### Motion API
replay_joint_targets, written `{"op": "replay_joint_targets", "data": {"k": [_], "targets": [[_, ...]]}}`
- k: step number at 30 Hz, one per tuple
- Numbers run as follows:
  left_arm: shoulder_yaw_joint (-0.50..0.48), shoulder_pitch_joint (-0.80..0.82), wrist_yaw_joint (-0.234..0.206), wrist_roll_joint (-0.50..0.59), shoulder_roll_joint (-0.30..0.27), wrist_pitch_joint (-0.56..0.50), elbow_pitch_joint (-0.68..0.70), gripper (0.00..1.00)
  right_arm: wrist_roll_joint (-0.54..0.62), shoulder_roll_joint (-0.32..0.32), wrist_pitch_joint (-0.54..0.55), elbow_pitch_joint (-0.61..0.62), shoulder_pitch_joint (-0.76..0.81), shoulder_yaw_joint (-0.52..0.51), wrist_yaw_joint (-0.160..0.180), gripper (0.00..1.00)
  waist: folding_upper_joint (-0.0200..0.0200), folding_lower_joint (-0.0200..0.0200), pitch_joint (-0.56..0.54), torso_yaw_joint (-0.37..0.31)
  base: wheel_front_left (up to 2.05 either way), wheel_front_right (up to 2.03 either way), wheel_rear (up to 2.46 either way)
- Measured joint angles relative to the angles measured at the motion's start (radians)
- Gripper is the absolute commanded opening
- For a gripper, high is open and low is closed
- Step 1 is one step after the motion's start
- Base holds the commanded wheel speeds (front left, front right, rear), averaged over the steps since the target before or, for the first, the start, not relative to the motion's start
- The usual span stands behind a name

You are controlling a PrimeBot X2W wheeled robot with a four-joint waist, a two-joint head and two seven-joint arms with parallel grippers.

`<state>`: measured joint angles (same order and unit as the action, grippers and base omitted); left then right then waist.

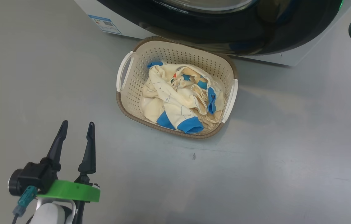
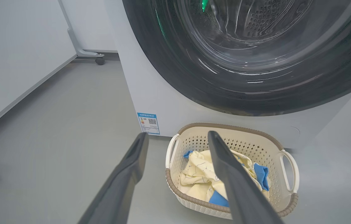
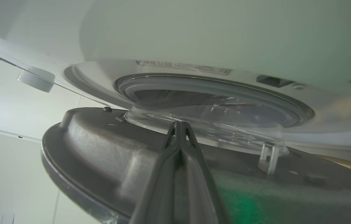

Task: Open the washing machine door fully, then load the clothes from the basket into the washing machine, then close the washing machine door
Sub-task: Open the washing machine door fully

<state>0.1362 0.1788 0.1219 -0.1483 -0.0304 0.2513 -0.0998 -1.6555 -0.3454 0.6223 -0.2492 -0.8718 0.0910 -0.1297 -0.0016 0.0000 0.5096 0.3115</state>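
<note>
Grey floor [image 1: 287, 155] carries the basket [image 1: 133, 93], which stands just in front of the washing machine [image 2: 150, 93], its far rim under the overhang of the washing machine door [image 1: 256, 37]. The clothes [image 1: 175, 102] lie bunched inside the basket, cream-yellow cloth with blue cuffs uppermost, none hanging over the rim. A blue sticker [image 2: 148, 123] sits low on the machine's white front, left of the basket.

My left gripper [image 1: 78, 123] hangs above bare floor, near and to the left of the basket and well apart from it. Its two fingers are spread wide with nothing between them.

My right gripper [image 3: 180, 124] is at the door's inner side. Its fingers are pressed together and pinch nothing. The tips lie where the clear glass bulge meets the grey inner face; I cannot tell whether they touch it.

The door stands ajar, not fully open. A gap shows between its inner face and the grey rubber ring [image 3: 299, 109] of the porthole, with the glass bulge close to that ring. A small metal catch [image 3: 268, 155] stands up from the inner face to the right of my fingers.
</note>
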Motion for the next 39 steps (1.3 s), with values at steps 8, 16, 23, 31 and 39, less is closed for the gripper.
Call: {"op": "replay_joint_targets", "data": {"k": [8, 16, 23, 31, 39], "targets": [[-0.006, 0.001, 0.000, -0.013, 0.000, 0.000, 0.002, 1.00, -0.003, 0.035, 0.033, 0.027, 0.022, 0.029, 0.000, 0.00, 0.0000, 0.0000, -0.012, -0.025, 0.00, 0.00, 0.00], [-0.021, 0.001, 0.000, -0.028, 0.000, 0.000, 0.003, 1.00, -0.009, 0.066, 0.075, 0.071, 0.067, 0.073, 0.000, 0.00, 0.0000, 0.0000, -0.030, -0.057, 0.00, 0.00, 0.00], [-0.018, 0.002, 0.000, -0.036, 0.000, 0.000, -0.004, 1.00, -0.009, 0.090, 0.121, 0.092, 0.139, 0.120, 0.000, 0.00, 0.0000, 0.0000, -0.070, -0.085, 0.00, 0.00, 0.00], [-0.015, 0.000, 0.000, -0.046, 0.000, 0.000, -0.027, 1.00, -0.016, 0.144, 0.180, 0.129, 0.239, 0.198, 0.000, 0.00, 0.0000, 0.0000, -0.141, -0.106, 0.00, 0.00, 0.00], [-0.018, -0.016, 0.000, -0.047, 0.000, 0.000, -0.035, 1.00, -0.018, 0.218, 0.210, 0.156, 0.323, 0.267, 0.000, 0.00, 0.0000, 0.0000, -0.205, -0.112, 0.00, 0.00, 0.00]]}}
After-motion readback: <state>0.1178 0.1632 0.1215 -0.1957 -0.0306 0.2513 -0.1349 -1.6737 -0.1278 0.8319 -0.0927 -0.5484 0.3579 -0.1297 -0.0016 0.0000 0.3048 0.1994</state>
